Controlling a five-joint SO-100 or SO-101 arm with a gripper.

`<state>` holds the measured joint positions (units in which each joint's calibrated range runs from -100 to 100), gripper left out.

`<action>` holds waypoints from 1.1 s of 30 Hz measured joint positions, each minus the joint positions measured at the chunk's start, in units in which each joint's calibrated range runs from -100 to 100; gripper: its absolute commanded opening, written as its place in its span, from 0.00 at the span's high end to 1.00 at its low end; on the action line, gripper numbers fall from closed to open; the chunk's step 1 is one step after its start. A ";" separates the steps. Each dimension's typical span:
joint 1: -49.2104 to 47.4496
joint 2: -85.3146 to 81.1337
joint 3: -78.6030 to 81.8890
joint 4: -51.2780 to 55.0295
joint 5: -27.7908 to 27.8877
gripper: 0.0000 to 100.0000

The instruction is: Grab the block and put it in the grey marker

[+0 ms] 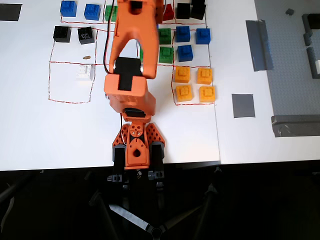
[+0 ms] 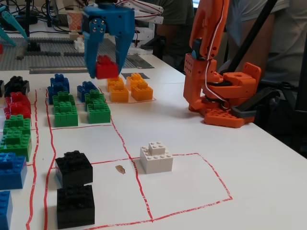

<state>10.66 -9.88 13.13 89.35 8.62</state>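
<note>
Blocks of black (image 2: 74,167), red, green (image 2: 64,109) and blue lie at the left of the fixed view. Right of them the blue claw (image 2: 105,67) hangs above the table, clamped on the red block (image 2: 106,66). Farther right stands the orange arm (image 2: 211,57). Overhead, the grey marker (image 1: 243,105) sits at far right.

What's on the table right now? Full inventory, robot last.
red block: 1, red, lifted off the table in the hand.
grey marker: 1, dark grey, right of the orange blocks in the overhead view.
orange blocks: 4, orange, square cluster.
white block: 1, white, inside a red-outlined box.
black blocks: 2 near the fixed camera; more further back.
blue, green, other red blocks: several each, exact counts partly hidden.
grey tape strips: at least 2, right side.
hand: 1, blue, shut on the red block.
</note>
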 measured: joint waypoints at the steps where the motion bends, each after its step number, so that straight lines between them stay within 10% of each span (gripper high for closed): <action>1: 2.83 -1.22 0.00 0.32 1.03 1.00; 18: 45.56 8.01 -1.08 -4.97 17.39 1.00; 33: 61.74 26.47 -17.45 -15.86 25.64 1.00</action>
<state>72.40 16.59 -4.32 73.49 34.26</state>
